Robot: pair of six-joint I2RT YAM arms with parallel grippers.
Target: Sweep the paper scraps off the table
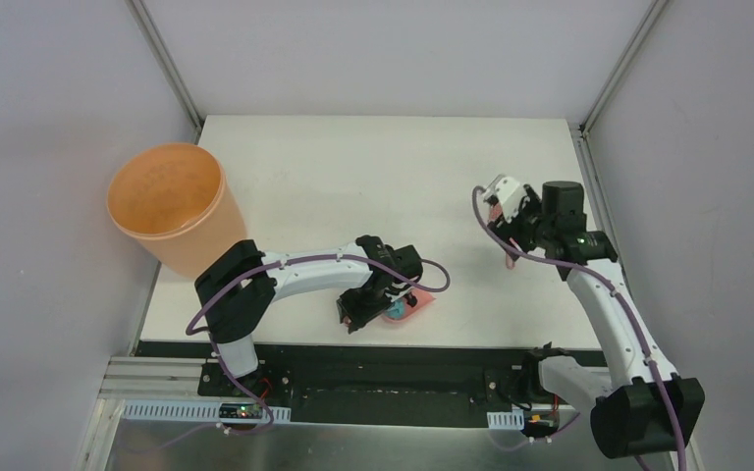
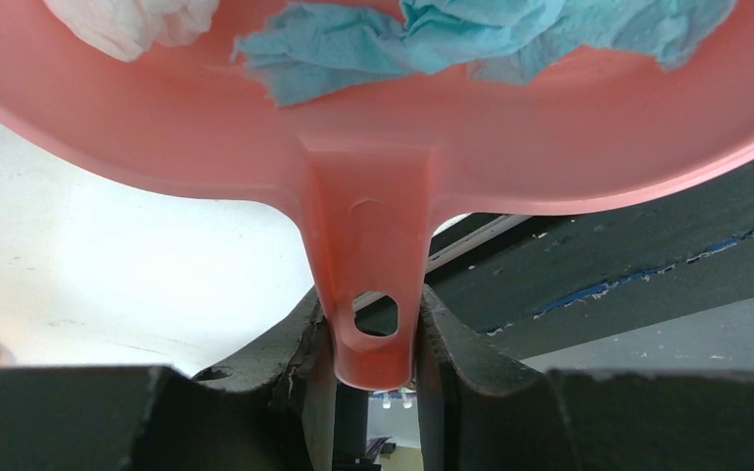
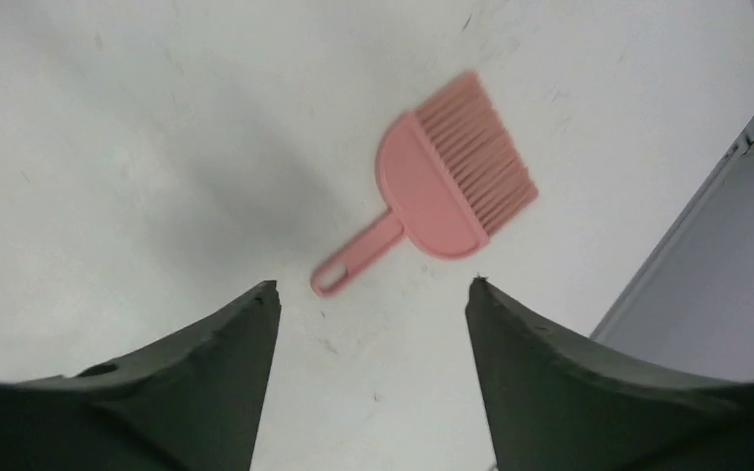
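Note:
My left gripper (image 1: pixel 361 312) is shut on the handle of the pink dustpan (image 1: pixel 410 306) near the table's front edge. In the left wrist view the handle (image 2: pixel 368 294) sits between the two fingers. The pan (image 2: pixel 550 147) holds paper scraps: crumpled teal wads (image 2: pixel 403 39) and a white wad (image 2: pixel 128 20). A teal scrap (image 1: pixel 394 310) shows in the pan from above. My right gripper (image 1: pixel 504 199) is open and empty, raised over the right side of the white table (image 1: pixel 353 167). The pink hand brush (image 3: pixel 452 182) lies flat on the table just beyond its fingertips (image 3: pixel 267 294).
A big orange bucket (image 1: pixel 167 201) stands at the table's left edge, behind the left arm. The table's black front edge (image 1: pixel 353 348) runs just below the dustpan. A metal frame post (image 1: pixel 589 157) lines the right edge next to the right arm.

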